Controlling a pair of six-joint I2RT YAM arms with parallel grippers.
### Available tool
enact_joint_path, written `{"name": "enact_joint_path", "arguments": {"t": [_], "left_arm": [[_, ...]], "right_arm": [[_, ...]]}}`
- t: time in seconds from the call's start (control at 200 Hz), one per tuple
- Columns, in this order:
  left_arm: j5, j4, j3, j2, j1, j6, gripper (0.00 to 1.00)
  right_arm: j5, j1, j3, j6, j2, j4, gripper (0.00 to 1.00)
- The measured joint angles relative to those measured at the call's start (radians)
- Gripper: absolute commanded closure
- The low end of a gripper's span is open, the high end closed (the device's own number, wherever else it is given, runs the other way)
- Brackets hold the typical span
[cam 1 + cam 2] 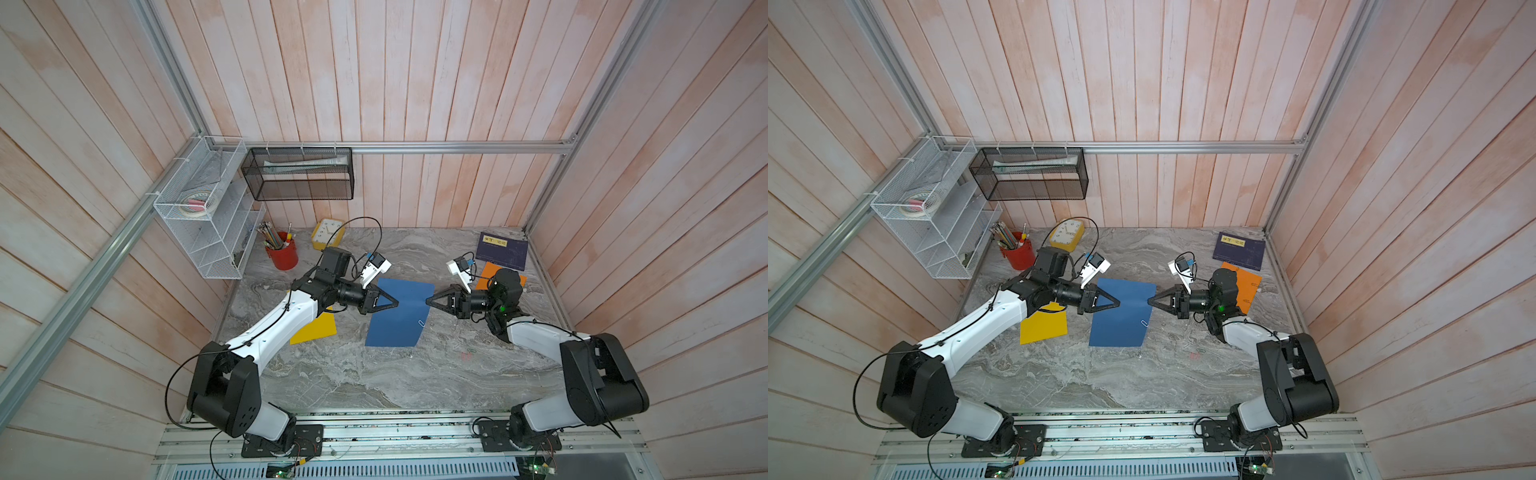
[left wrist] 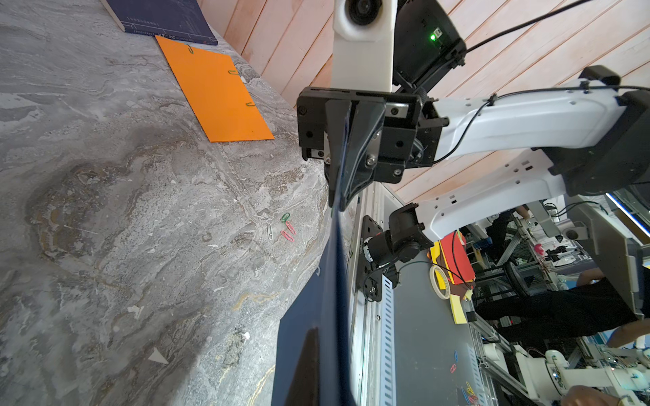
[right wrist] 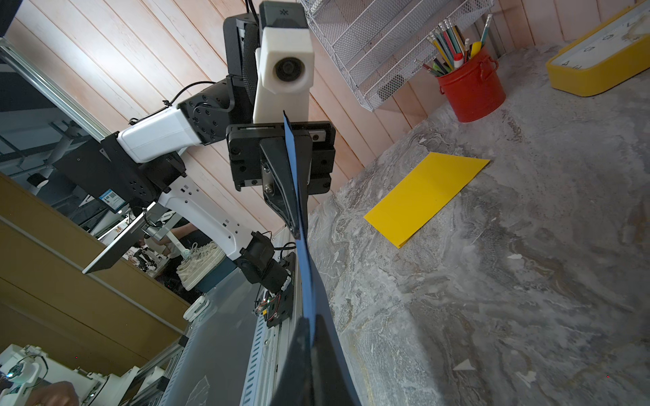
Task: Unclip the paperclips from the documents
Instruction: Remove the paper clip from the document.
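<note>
- Where the two arms meet over the table, the left gripper is clamped on one side edge of the blue sheet. Its jaws are pressed together with only the paper between them.
- Directly opposite, the right gripper is likewise closed tight on the other side edge of the blue sheet. The left wrist view shows the paper passing between its fingers.
- Between the two grips the blue sheet has no sharp crease. Both top views show this.
- One silvery paperclip is fixed on the blue sheet's edge, just nearer the arm bases than the right gripper's hold.
- Four loose paperclips, one silvery, one green and two reddish, lie on the table on the right gripper's side of the blue sheet, apart from it.
- Farther out on that same side of the blue sheet, the orange sheet lies flat. It carries three clips on its edges.
- On the left gripper's side of the blue sheet, the yellow sheet lies flat, partly beneath the left arm.
- Farthest from the blue sheet, a navy booklet lies just beside the orange sheet's far corner.
</note>
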Motion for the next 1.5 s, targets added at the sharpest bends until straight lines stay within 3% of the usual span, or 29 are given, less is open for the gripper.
{"name": "enact_joint_path", "arguments": {"t": [1.2,1.5], "left_arm": [[0.003,-0.018,0.000,-0.001,0.004,0.019,1.00],[0.003,-0.028,0.000,-0.011,0.011,0.021,1.00]], "right_arm": [[0.003,-0.002,0.003,-0.026,-0.006,-0.040,0.91],[0.003,-0.009,0.003,-0.030,-0.006,-0.046,0.95]]}}
